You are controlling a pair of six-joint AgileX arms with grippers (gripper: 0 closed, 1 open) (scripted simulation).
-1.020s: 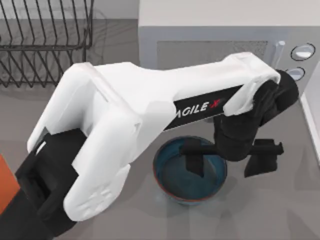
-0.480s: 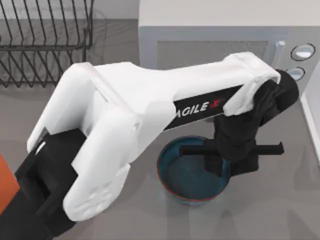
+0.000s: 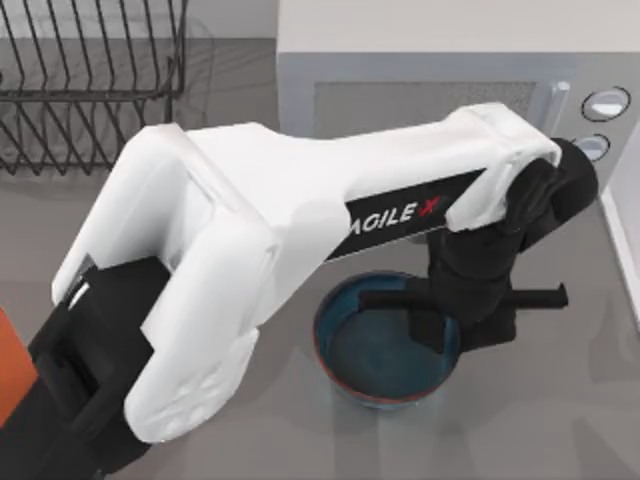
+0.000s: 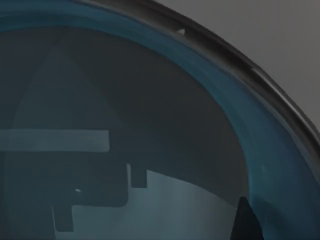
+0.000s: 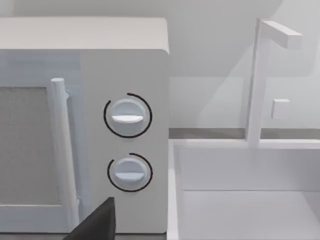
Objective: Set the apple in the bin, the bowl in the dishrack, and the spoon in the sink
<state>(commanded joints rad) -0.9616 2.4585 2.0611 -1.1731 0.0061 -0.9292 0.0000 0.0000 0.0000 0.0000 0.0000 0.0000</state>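
Note:
The teal-blue bowl [image 3: 385,350] with its reddish-brown rim stands on the grey counter in front of the microwave. My left gripper [image 3: 460,328] reaches down over the bowl's right side and is shut on the rim there, one finger inside and one outside. The left wrist view looks closely into the bowl [image 4: 150,100], with its rim curving past. The black wire dishrack [image 3: 90,80] is at the back left. The white sink [image 5: 250,200] and its faucet appear in the right wrist view. The apple and the spoon are out of view. My right arm is parked facing the microwave and sink.
A white microwave [image 3: 430,80] with two knobs stands just behind the bowl. The sink's white edge [image 3: 625,250] runs along the right side. An orange-red shape [image 3: 8,360] sits at the left edge. My left arm spans the middle of the top view.
One second ago the left gripper's fingers stood wide apart over the bowl. They have since shut on its right rim, and the bowl slid slightly right.

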